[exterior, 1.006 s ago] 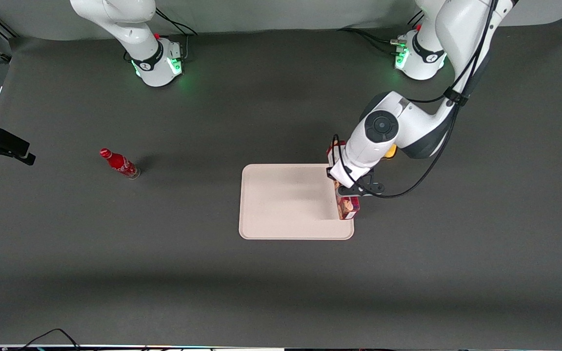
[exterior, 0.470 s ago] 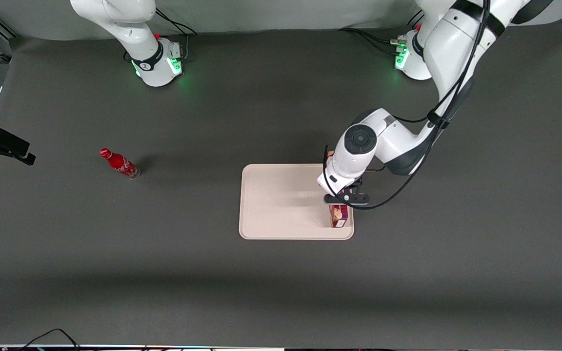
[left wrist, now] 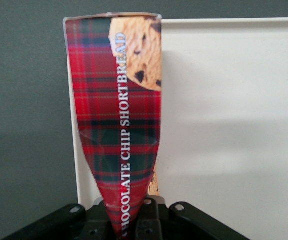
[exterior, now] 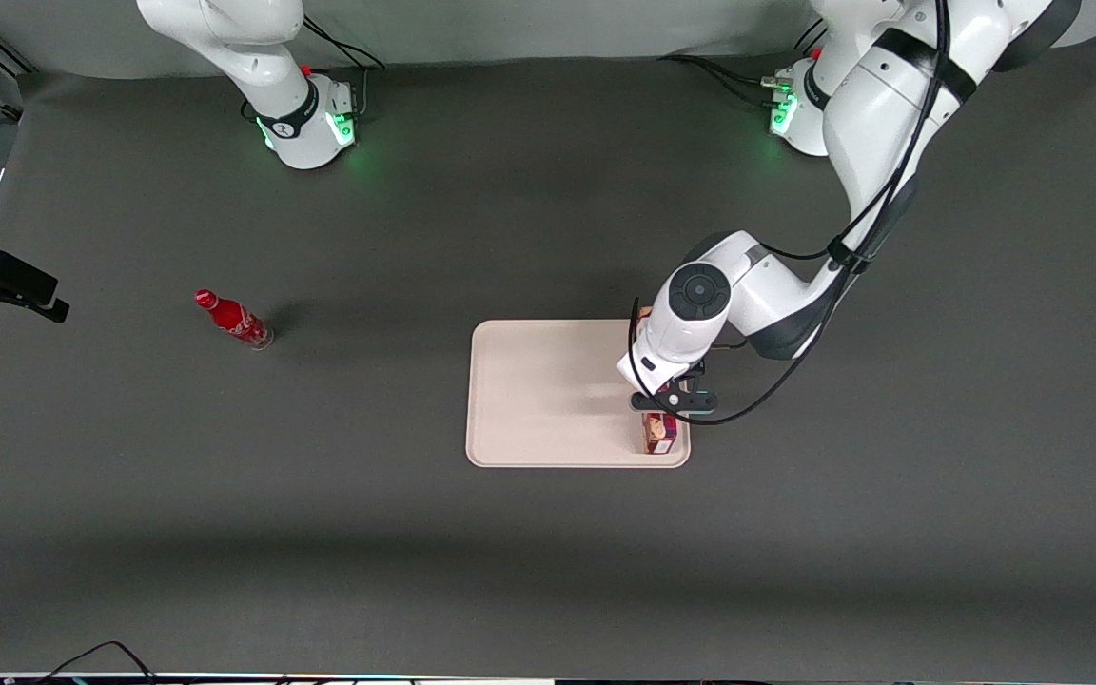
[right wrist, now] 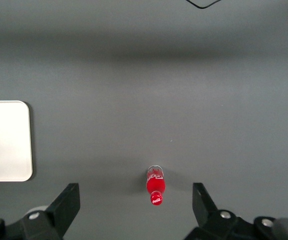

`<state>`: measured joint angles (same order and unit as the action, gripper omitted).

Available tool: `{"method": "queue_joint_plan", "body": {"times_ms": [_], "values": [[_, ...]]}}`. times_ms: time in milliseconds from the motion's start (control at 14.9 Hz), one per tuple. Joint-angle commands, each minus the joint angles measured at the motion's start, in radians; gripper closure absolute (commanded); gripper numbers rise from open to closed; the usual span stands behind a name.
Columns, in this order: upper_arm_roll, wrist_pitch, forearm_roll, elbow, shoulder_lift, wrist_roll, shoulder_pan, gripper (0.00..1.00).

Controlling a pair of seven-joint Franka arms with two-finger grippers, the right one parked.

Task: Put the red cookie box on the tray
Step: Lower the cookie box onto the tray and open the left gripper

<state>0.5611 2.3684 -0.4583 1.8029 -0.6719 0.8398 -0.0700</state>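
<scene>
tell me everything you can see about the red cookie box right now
The red cookie box is a long, narrow carton that looks like cardboard, red plaid, with white lettering reading CHOCOLATE CHIP SHORTBREAD along one face and a chocolate chip cookie pictured at its free end. The gripper is shut on its other end, where the carton looks pinched in. The box hangs over the tray, along the tray's edge toward the working arm's end of the table. Whether its free end touches the tray cannot be told.

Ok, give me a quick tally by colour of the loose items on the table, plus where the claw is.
Red: 2, the red cookie box and the soda bottle.
Pinkish-beige: 1, the tray.
Total: 3.
The claw is over the tray's edge, shut on the box.
</scene>
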Motion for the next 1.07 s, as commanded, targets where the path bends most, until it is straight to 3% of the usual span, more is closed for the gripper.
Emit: {"method": "queue_joint_plan", "body": {"times_ms": [0,134,604,805,872,1006], "values": [[-0.006,-0.011,-0.036,-0.042,-0.032,0.027,-0.014,0.38],[-0.006,-0.011,-0.040,-0.045,-0.034,0.025,-0.014,0.00],[-0.006,-0.014,-0.042,-0.048,-0.017,0.021,-0.010,0.00],[0.000,-0.091,-0.028,-0.051,0.093,-0.017,0.007,0.00],[0.006,-0.165,-0.010,-0.054,0.139,-0.057,0.009,0.00],[0.003,-0.259,0.114,-0.048,0.262,-0.154,0.010,0.00]]}}
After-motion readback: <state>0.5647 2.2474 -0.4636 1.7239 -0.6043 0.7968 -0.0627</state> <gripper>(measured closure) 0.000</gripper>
